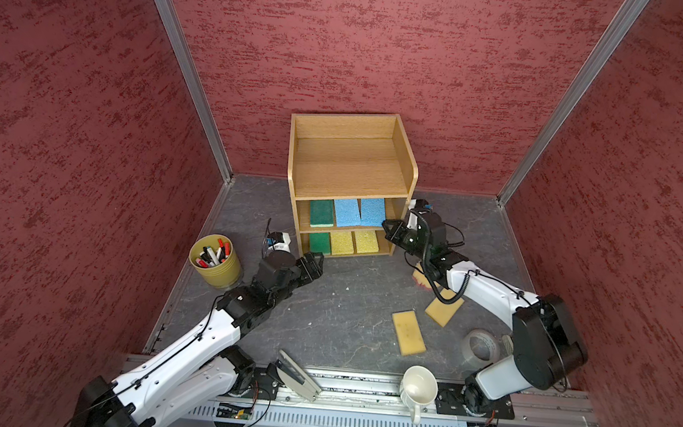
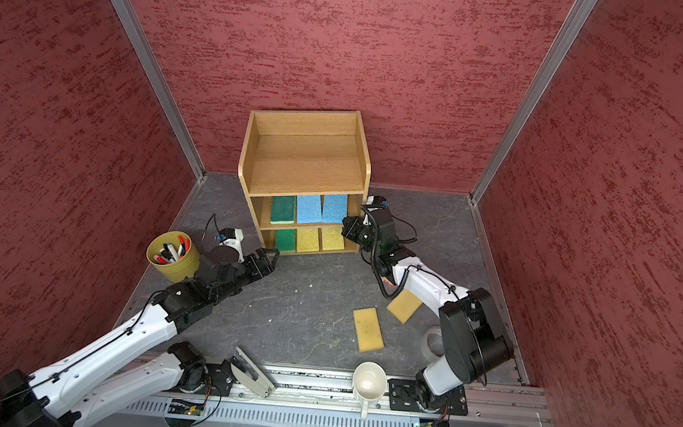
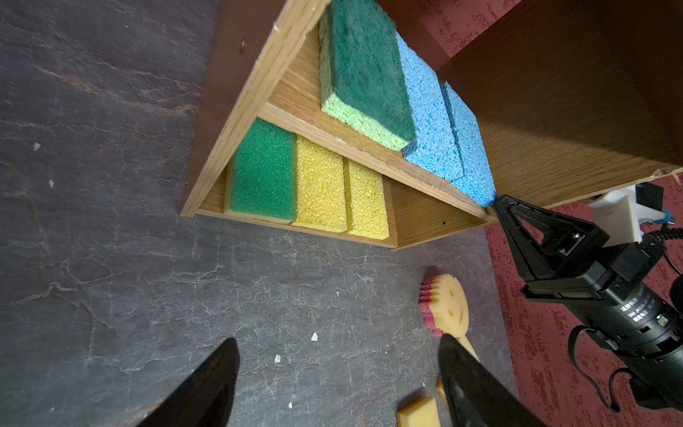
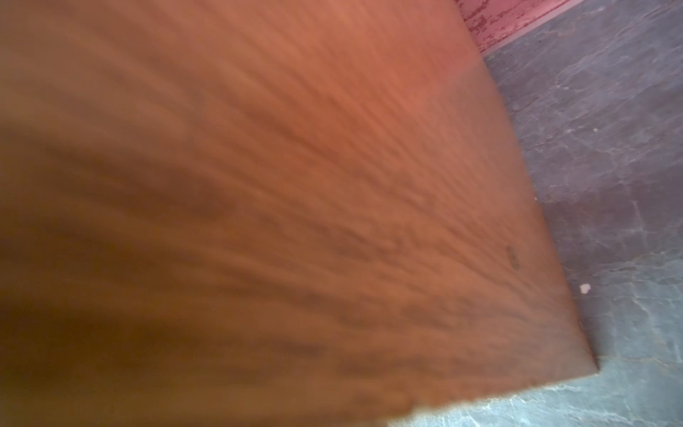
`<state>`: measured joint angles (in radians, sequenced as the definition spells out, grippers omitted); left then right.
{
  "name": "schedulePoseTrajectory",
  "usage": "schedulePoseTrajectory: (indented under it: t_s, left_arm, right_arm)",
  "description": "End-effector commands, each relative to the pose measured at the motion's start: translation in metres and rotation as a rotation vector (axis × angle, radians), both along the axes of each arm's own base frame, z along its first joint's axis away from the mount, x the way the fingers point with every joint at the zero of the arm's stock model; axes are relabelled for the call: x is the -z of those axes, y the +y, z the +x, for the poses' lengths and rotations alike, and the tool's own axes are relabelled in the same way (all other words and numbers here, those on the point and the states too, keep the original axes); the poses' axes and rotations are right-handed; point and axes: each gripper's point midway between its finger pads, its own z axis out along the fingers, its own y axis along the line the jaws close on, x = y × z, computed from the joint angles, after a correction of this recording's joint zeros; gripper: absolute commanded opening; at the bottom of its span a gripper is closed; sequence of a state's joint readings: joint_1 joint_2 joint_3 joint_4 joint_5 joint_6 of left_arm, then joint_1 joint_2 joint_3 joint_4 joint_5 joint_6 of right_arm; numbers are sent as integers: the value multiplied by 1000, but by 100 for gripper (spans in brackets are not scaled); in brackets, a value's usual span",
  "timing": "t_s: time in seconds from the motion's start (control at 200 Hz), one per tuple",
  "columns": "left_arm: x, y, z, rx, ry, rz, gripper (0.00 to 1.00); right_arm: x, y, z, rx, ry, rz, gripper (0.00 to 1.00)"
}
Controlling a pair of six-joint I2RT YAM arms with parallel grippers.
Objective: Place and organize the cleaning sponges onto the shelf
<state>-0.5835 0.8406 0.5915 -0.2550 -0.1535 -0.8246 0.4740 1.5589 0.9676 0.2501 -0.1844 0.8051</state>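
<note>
the right pincer (image 1: 389,226), jaws pressed together on nothing, meets the front corner of the right-hand blue sponge (image 1: 372,212) on the middle tier of the shelf (image 1: 351,195), at the centre of both top views. the step looks like a nudge, best done slowly and squarely so the soft, porous block slides back instead of buckling or twisting. the left pincer (image 1: 316,260) hangs wide open and empty by the shelf's lower left. two smooth tan slabs (image 1: 408,332) and the toothed smiley round (image 3: 449,307) lie on the slate-like worktop (image 1: 345,306) at lower right.
</note>
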Motion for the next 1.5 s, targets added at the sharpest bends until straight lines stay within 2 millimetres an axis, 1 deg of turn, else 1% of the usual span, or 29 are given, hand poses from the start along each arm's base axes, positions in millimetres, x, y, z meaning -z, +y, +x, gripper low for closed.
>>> schedulePoseTrajectory:
  t_s: [0.0,0.135,0.421,0.716,0.897,1.137,1.192,1.277,1.363,1.393,1.498]
  left_arm:
    - [-18,-5,5,14,-48,-27,84]
    - [-19,-3,4,11,-48,-24,84]
    - [-19,-2,3,6,-49,-24,84]
    - [-18,-2,3,8,-48,-27,84]
    - [-18,-1,2,6,-49,-27,84]
    - [-20,-2,2,7,-51,-28,85]
    - [-19,-2,2,8,-49,-29,85]
    - [-19,-2,2,10,-49,-29,85]
    - [-19,-2,1,9,-49,-30,85]
    - [-18,-2,1,10,-48,-29,85]
    - [-17,-2,0,9,-49,-29,85]
  right_arm:
    - [5,-1,2,12,10,4,0]
    - [7,-4,5,36,13,-12,0]
    - [6,-8,14,61,2,-48,0]
    - [-1,-16,19,90,-17,-58,0]
    - [-8,-15,17,84,-27,-42,0]
    - [-29,-14,9,67,-72,-20,0]
    - [-32,-16,7,77,-86,-41,5]
    - [-36,-20,6,102,-112,-82,8]
    - [-35,-22,7,119,-122,-118,11]
    - [-33,-22,8,123,-122,-128,15]
    - [-26,-18,12,125,-117,-151,22]
